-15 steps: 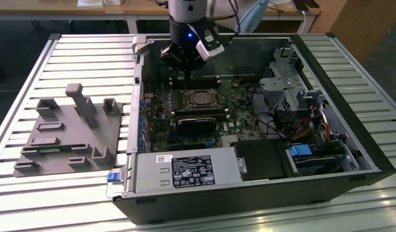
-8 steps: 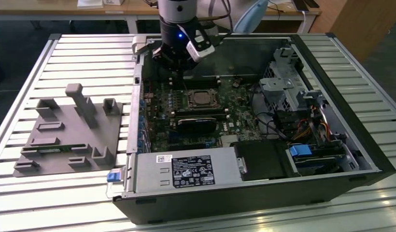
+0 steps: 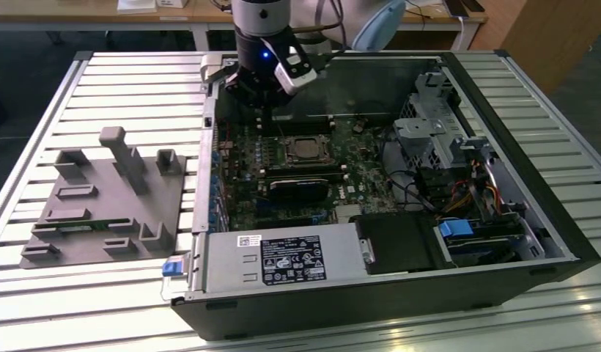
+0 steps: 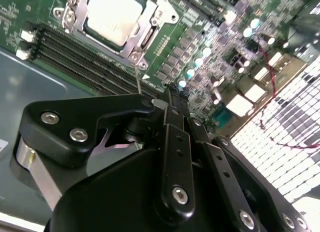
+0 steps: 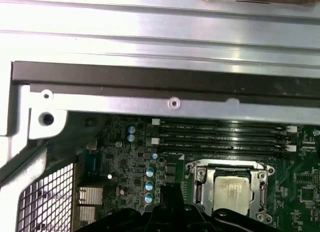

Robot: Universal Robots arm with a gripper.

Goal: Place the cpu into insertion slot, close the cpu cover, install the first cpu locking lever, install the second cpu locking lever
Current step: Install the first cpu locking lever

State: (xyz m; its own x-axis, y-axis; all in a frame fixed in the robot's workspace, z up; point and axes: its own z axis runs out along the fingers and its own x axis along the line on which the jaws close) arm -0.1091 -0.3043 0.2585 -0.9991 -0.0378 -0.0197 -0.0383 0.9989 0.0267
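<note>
Hand over board, cpu in frame
Black hand [image 4: 167, 96] in foreground; beyond it the silver-topped cpu [image 4: 107, 14], framed by the metal cpu cover [image 4: 146, 34], on the green board [image 4: 12, 17]; long black memory slots [image 4: 75, 59] just beside; thin metal rod [image 4: 137, 77] between frame corner and hand.

A grey, blue-lit arm [image 3: 259, 18] is seen top centre in the exterior view; the black gripper [image 4: 168, 96] is studded with screws.

I can read no print; the black label [image 3: 292, 259] and small white label [image 3: 251, 240] on the power supply [image 3: 222, 265], lower centre, are illegible
</note>
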